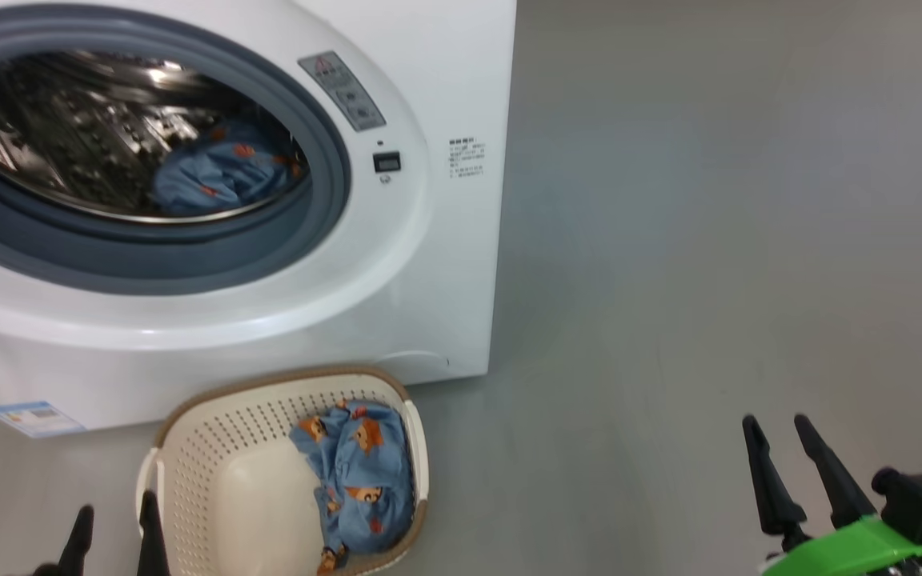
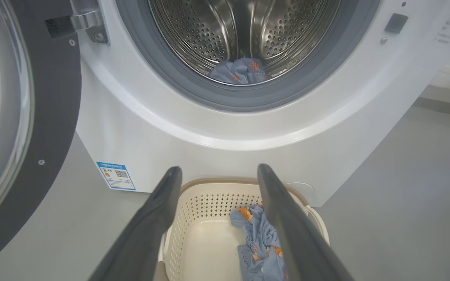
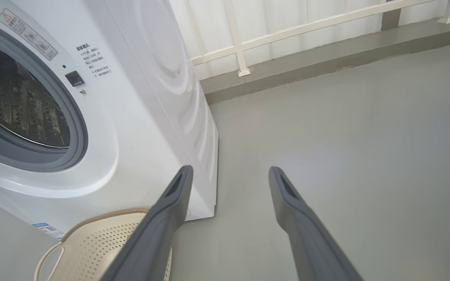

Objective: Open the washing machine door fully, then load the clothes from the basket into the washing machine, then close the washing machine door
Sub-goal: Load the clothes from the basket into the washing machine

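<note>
The white washing machine stands with its door swung wide open at the left of the left wrist view. One light blue bear-print garment lies inside the steel drum. Another garment lies in the right half of the cream basket on the floor in front of the machine. My left gripper hovers open above the basket's left side, holding nothing. Off to the right, my right gripper is open over bare floor, also holding nothing.
Grey floor spreads to the right of the machine. A white railing and a low ledge run along the far wall. A blue label sticker sits on the machine's lower front.
</note>
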